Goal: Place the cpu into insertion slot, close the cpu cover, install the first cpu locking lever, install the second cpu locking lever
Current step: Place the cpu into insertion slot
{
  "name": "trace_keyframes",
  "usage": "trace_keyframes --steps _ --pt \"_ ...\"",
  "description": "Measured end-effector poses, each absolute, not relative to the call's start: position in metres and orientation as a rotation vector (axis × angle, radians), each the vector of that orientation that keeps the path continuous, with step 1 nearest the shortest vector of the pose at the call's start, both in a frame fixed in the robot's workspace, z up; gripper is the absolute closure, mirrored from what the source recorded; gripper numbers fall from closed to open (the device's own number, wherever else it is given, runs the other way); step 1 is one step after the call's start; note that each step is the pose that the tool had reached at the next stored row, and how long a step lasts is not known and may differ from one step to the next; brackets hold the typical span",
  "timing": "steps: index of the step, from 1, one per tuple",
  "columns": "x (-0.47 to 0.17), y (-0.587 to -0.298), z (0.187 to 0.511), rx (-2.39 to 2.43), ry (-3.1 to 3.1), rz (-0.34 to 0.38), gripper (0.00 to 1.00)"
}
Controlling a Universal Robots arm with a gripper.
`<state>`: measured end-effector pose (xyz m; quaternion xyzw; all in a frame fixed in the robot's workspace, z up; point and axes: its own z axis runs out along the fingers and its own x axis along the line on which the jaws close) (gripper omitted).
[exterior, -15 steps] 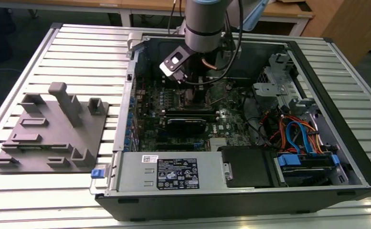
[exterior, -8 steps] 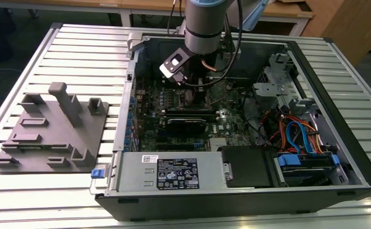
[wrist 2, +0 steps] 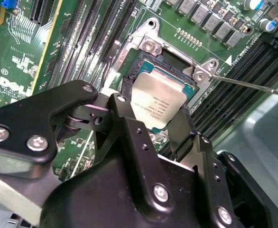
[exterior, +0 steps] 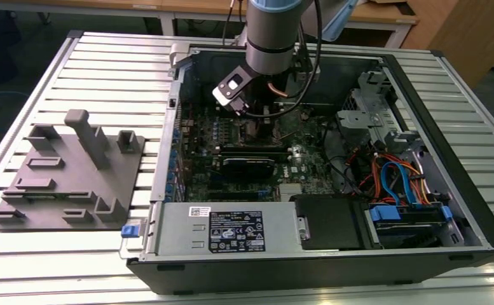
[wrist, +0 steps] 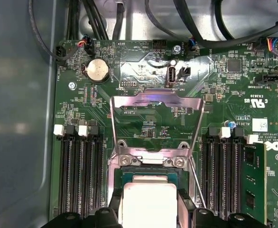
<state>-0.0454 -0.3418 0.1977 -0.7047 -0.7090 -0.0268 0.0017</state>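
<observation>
cpu point(wrist 2: 160, 99) w/ small print on lid pinched betw. gripper point(wrist 2: 153, 121) fingers point(wrist 2: 129, 135), held over insertion slot point(wrist 2: 173, 61), cpu cover point(wrist: 153, 97) raised off slot, memory slots point(wrist: 82, 175) set along both sides of slot

The cpu point(wrist 2: 160, 97), a small flat square chip with a silver-grey printed top, is level over the insertion slot point(wrist 2: 173, 62), gripped at two opposite edges by the end effector point(wrist 2: 154, 114). Whether it is seated cannot be told. The insertion slot is a dark square socket with a thin metal rim, partly showing beyond the chip's far edge. In the first wrist view the cpu cover point(wrist: 154, 99), a thin silver frame with a cut-out centre, stands swung up from its hinge beside the socket. One locking lever point(wrist 2: 253, 84), a thin metal rod, juts out unlatched from the socket's corner.
</observation>
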Motion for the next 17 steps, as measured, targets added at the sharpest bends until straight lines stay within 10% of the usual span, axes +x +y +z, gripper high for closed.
trace_keyframes --steps 17 --pt "-0.0454 -0.343 0.1931 -2.212 -2.225 -0.084 0.46"
